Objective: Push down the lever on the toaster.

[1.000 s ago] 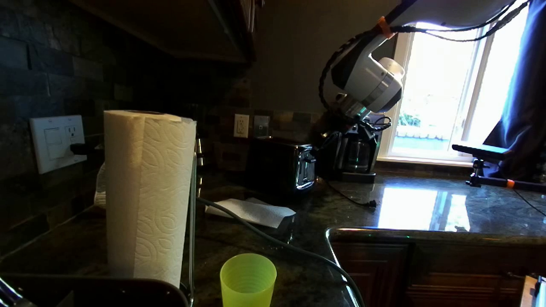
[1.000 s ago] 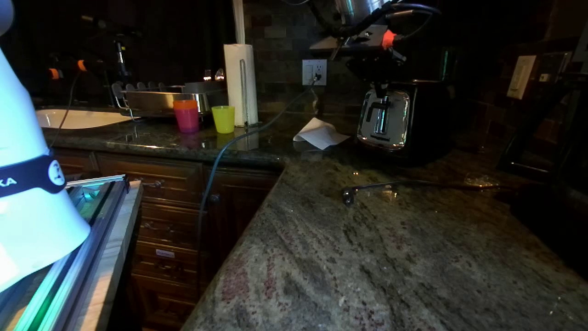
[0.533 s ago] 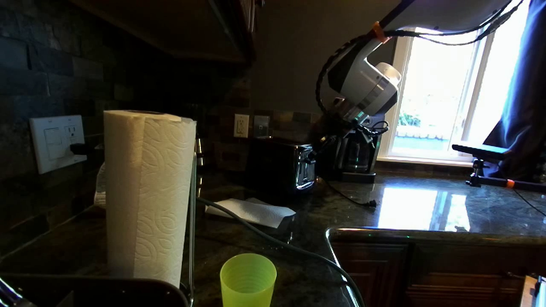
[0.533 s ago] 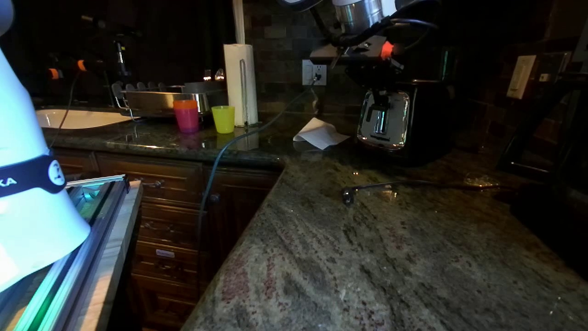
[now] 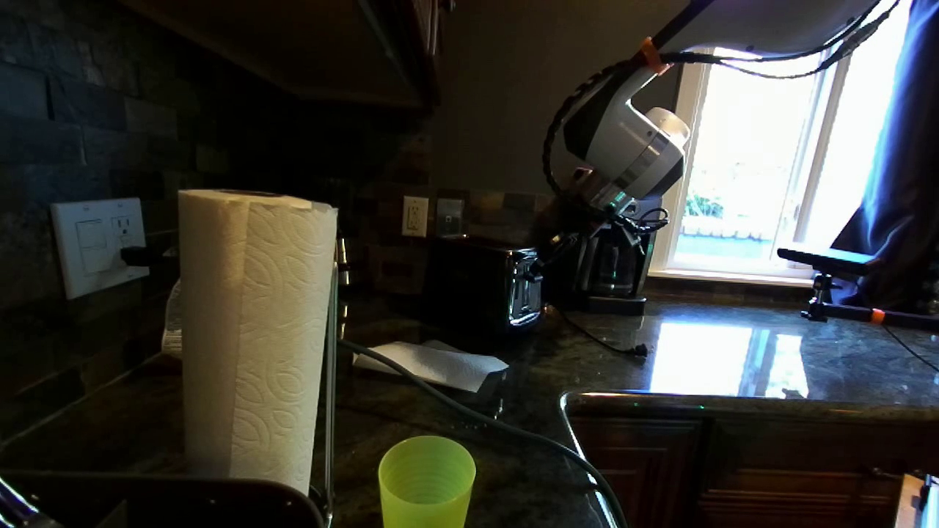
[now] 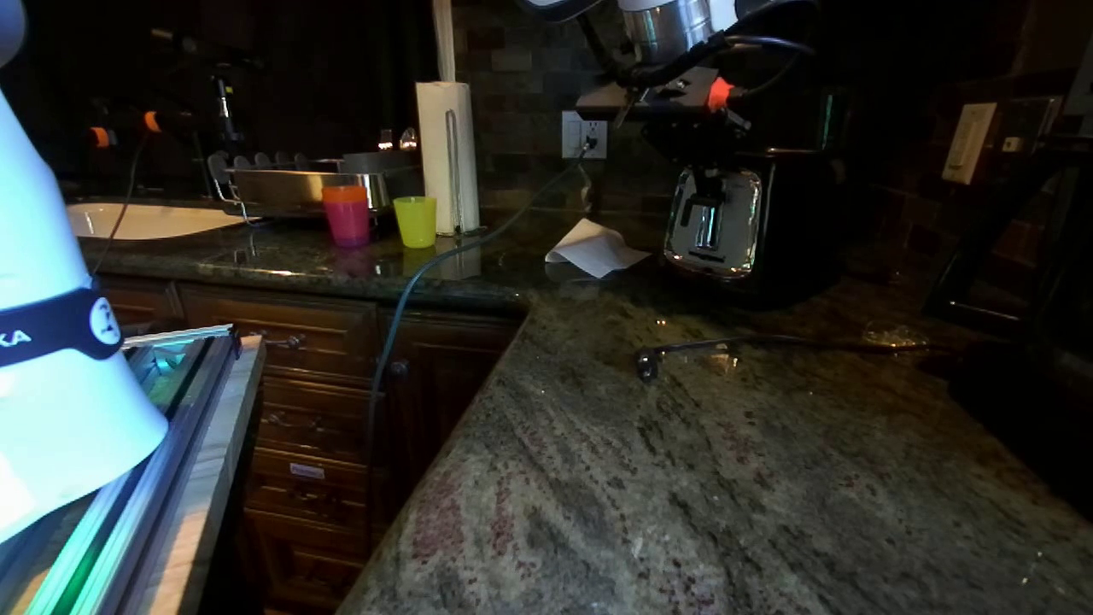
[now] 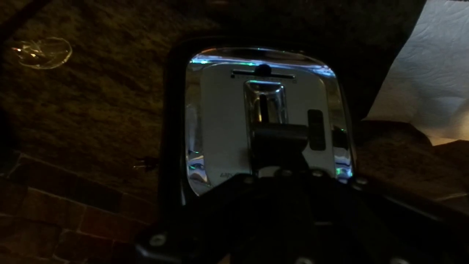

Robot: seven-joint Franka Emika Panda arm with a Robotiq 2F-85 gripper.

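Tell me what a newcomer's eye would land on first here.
Probably the glaring window at the right of an exterior view, then the white paper towel roll on the left and the yellow-green cup at the bottom. In the wrist view, the shiny-rimmed toaster takes the middle.

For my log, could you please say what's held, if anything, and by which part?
Nothing appears held: the claw looks shut at the lever, contact unclear.
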